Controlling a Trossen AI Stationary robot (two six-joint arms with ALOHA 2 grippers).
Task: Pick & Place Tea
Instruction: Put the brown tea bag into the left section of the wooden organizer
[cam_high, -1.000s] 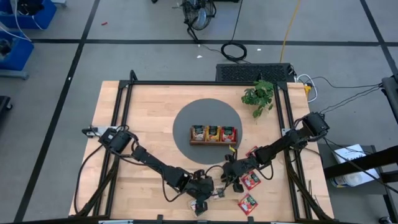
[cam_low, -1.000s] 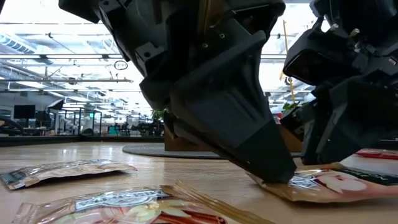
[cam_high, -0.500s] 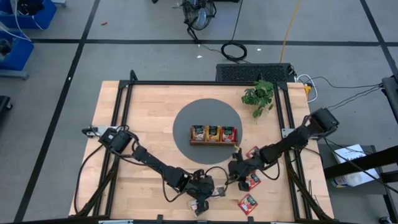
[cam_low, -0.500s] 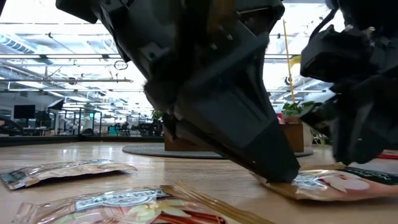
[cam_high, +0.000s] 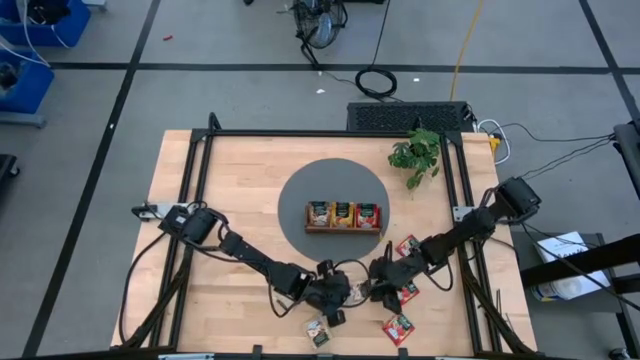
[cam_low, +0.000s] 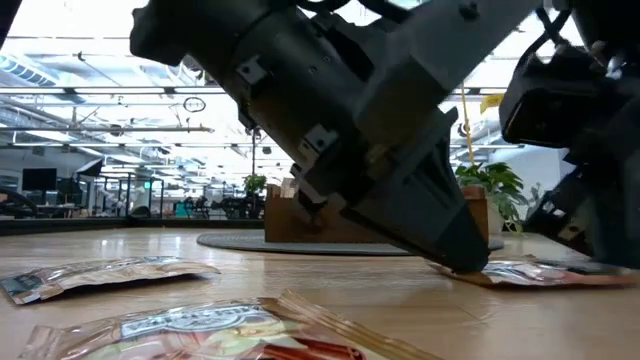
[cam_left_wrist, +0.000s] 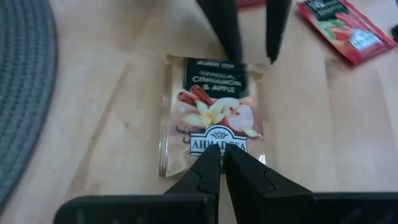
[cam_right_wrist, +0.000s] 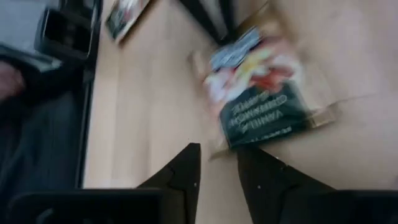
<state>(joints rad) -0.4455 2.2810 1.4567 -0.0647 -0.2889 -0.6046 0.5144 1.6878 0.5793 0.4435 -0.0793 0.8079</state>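
Both arms have their heads down at the near edge of the table, meeting over one pale tea packet (cam_left_wrist: 214, 121) that lies flat on the bare wood, just near of the round grey mat (cam_high: 300, 190). The left gripper (cam_left_wrist: 217, 163) sits at one edge of that packet with its two dark fingers pressed nearly together, only a sliver between the tips, which rest on the packet's label end; it clamps nothing that I can see. The right gripper (cam_right_wrist: 217, 163) comes at the same packet from the opposite, right-hand side, its fingers parted with a clear gap and the packet's dark green end lying just beyond the tips, not between them. From table height the left arm's fingers slope down to touch the wood right at the edge of the flat packet. On the mat the wooden tray (cam_high: 343, 228) already carries packets in all three compartments. Red packets lie to the right of the grippers, one (cam_high: 399, 326) near the table's front edge and another (cam_high: 407, 245) just right of the mat; a further packet (cam_high: 318, 333) lies at the near edge below the left gripper. A leafy plant (cam_high: 417, 153) stands at the far right corner.
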